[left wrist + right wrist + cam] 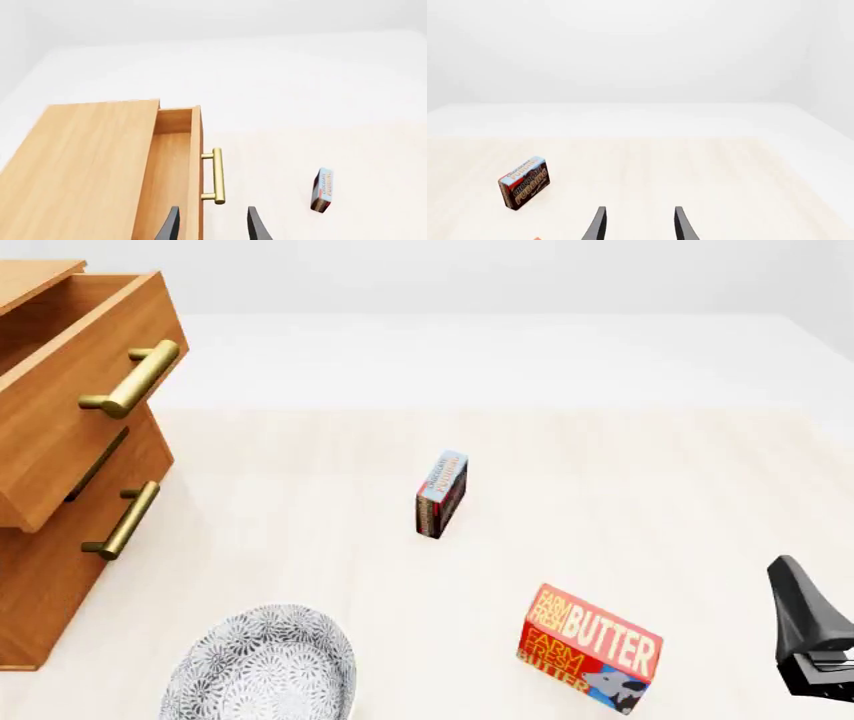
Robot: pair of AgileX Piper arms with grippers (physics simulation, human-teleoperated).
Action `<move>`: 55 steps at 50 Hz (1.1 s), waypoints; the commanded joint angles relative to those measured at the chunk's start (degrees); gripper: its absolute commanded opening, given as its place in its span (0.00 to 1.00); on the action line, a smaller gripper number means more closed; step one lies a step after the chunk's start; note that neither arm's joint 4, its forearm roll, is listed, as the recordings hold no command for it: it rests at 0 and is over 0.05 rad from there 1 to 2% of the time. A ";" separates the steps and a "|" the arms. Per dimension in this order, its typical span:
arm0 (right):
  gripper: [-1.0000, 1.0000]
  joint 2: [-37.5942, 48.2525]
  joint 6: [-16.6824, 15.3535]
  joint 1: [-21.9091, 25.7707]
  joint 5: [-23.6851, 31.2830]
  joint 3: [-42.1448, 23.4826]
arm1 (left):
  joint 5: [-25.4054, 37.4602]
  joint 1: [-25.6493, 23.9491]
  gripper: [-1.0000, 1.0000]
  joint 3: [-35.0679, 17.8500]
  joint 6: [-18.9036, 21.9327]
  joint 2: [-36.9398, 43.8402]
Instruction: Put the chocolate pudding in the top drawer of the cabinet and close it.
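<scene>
Both sets of jaws are sitting open with nothing in them. The left gripper [212, 225] is hovering high up, well away from the top drawer [175, 165], which makes sense since that drawer is already pulled out and waiting. The right gripper [639, 225] is hanging low at the near right of the tabletop [641, 470], facing the chocolate pudding [441, 493] but well apart from it, so I'm guessing it's the one lining up for the pickup.

The pudding is standing on edge in the middle of the tabletop, clear of everything. The cabinet [54, 570] is sitting at the far left. A butter box [590, 648] is standing near the right gripper, and a patterned plate [260, 670] is lying at the near left.
</scene>
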 commanded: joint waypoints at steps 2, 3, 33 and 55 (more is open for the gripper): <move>1.00 0.00 0.00 -0.01 0.00 0.00 | 2.20 1.01 1.00 0.65 -1.05 1.66; 1.00 0.00 0.00 -0.01 0.00 0.00 | 2.56 0.73 1.00 0.34 -1.25 1.89; 1.00 0.00 0.00 0.00 0.00 0.00 | 6.82 3.16 1.00 -0.29 -1.47 6.07; 1.00 -0.01 -0.01 0.00 0.00 0.00 | 4.48 1.78 1.00 1.91 -3.93 8.97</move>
